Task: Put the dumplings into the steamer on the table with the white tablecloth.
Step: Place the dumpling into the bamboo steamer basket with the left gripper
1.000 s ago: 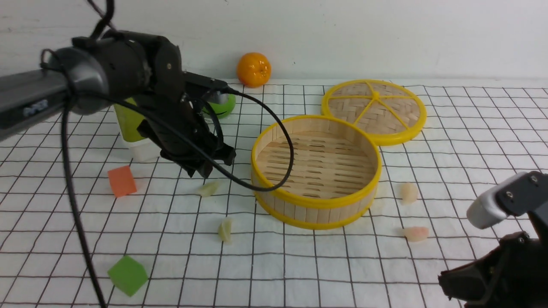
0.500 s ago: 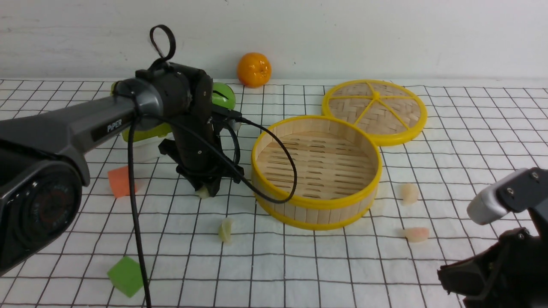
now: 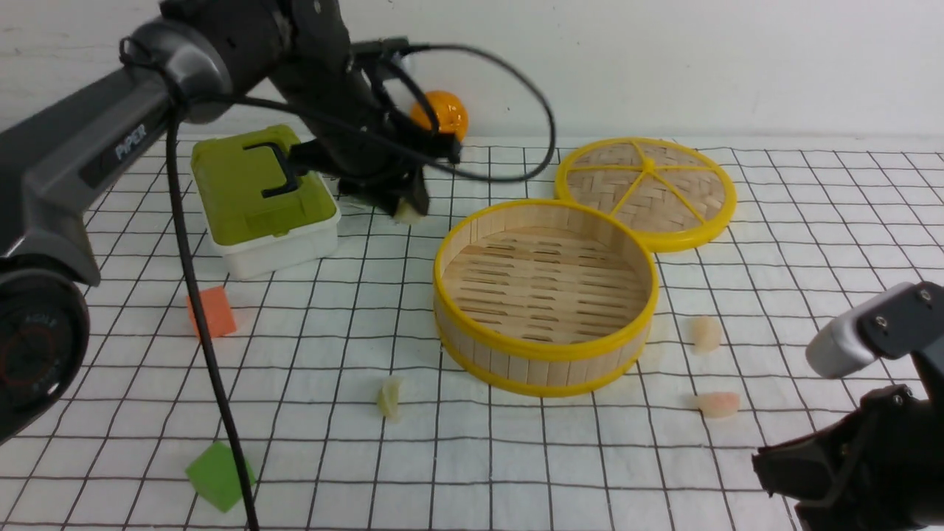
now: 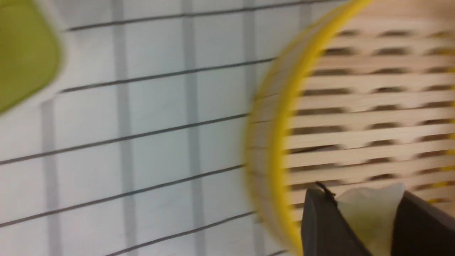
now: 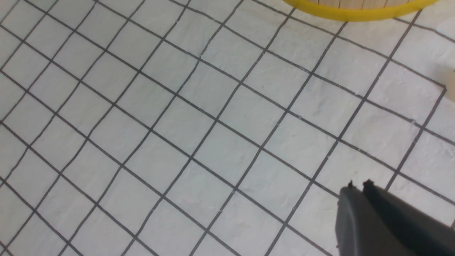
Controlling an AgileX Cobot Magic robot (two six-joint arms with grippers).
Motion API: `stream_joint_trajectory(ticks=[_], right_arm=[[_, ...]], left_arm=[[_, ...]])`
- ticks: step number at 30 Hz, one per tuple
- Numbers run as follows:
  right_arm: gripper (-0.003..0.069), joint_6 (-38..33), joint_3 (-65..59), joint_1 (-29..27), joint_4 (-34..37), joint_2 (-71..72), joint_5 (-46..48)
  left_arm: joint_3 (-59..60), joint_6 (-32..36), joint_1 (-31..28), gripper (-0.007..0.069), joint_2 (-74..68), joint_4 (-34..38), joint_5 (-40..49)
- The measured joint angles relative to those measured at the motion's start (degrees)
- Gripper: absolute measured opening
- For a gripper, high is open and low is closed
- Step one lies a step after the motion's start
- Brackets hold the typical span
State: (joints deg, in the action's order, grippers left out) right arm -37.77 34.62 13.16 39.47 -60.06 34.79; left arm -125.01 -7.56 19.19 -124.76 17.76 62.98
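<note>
My left gripper (image 3: 404,210) is shut on a pale green dumpling (image 4: 369,209) and holds it raised, just left of the steamer (image 3: 544,295), near its rim (image 4: 284,117). The steamer is a round bamboo basket with yellow rims, and its slatted floor is bare. A second pale green dumpling (image 3: 389,397) lies on the white grid tablecloth (image 3: 516,457) in front of the steamer's left side. Two pale pink-cream dumplings (image 3: 706,332) (image 3: 717,403) lie to its right. My right gripper (image 5: 358,185) is shut and empty, low at the front right.
A woven lid with yellow spokes (image 3: 645,188) lies flat behind the steamer's right side. A green-lidded white box (image 3: 258,199) stands at back left, an orange (image 3: 446,110) by the wall. An orange cube (image 3: 211,311) and a green cube (image 3: 219,474) lie front left.
My left gripper closed on the dumpling that lay left of the steamer, lifted it off the cloth and moved up and back. The green-lidded box is now uncovered. The right arm stayed still.
</note>
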Motion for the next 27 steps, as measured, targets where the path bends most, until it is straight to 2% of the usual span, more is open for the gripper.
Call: stream_joint_trajectory(ticks=[3, 7, 10, 12, 14, 19, 22, 25, 27], right_arm=[[0.0029, 0.0, 0.0, 0.0, 0.88, 0.0, -0.1], [0.0031, 0.0, 0.0, 0.0, 1.28, 0.0, -0.1], [0.0031, 0.0, 0.0, 0.0, 1.57, 0.0, 0.01], [0.0031, 0.0, 0.0, 0.0, 2.08, 0.0, 0.01], [0.0033, -0.06, 0.0, 0.0, 2.98, 0.0, 0.01], [0.0038, -0.06, 0.0, 0.0, 3.6, 0.0, 0.01], [0.0042, -0.06, 0.0, 0.0, 3.9, 0.0, 0.01], [0.0042, -0.06, 0.0, 0.0, 4.03, 0.0, 0.01], [0.0042, -0.06, 0.0, 0.0, 4.08, 0.0, 0.01]], left_arm=[[-0.27, 0.43, 1.69, 0.02, -1.89, 4.11, -2.85], [-0.27, -1.15, 4.22, 0.02, -5.58, 1.4, -6.6], [-0.22, -7.66, 7.33, 0.02, -9.28, -7.56, -10.09], [-0.22, -9.25, 7.99, 0.02, -9.87, -10.14, -10.6], [-0.22, -12.96, 9.36, 0.02, -10.89, -16.49, -11.47], [-0.22, -15.37, 9.8, 0.02, -12.06, -19.81, -11.56], [-0.22, -15.72, 9.8, 0.0253, -12.29, -19.66, -10.92], [-0.22, -15.84, 9.8, 0.0363, -11.36, -18.93, -10.36], [-0.66, -15.84, 9.8, 0.039, -10.79, -18.88, -9.03]])
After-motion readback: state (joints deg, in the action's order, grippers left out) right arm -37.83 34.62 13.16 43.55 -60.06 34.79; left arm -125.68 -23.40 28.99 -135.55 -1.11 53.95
